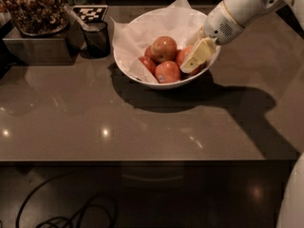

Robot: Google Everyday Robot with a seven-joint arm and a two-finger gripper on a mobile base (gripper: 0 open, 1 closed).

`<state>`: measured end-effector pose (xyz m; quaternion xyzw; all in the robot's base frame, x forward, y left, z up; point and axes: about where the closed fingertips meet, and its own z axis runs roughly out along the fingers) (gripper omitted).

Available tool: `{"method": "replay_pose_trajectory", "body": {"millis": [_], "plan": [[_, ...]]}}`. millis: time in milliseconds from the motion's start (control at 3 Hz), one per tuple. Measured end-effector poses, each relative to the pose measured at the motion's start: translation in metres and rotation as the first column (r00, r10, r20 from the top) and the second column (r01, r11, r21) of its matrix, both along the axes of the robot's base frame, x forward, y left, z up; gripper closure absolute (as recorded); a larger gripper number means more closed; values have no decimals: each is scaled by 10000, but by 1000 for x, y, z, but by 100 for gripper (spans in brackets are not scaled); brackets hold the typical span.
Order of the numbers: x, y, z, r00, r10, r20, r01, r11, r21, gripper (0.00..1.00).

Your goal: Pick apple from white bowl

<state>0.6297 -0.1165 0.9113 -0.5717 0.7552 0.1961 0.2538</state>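
Observation:
The white bowl (142, 20), lined with crumpled white paper, stands at the back middle of the table and holds several apples. My gripper (195, 57) reaches down into the bowl's right side from the upper right. It lies against the orange-red apple (182, 55) at the right of the pile and hides most of it. A yellowish-topped apple (164, 48) sits at the middle. A smaller red apple with a sticker (167, 72) sits at the front. Another apple (147, 63) shows at the left.
A black mesh cup (97, 38) stands just left of the bowl. Behind it is a checkered marker card (90, 12), and left of it a grey box (35, 46) with a jar of brown snacks (33, 6). The brown tabletop (142, 127) ends at a front edge, with cables on the floor below.

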Motion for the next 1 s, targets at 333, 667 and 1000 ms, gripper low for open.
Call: {"method": "replay_pose_trajectory", "body": {"millis": [333, 667, 1000], "plan": [[0, -1, -5, 9999, -12, -130, 12, 10000, -14, 42], [1, -2, -7, 9998, -3, -196, 3, 10000, -18, 62], [2, -1, -10, 9995, 113, -281, -111, 9999, 54, 85]]}}
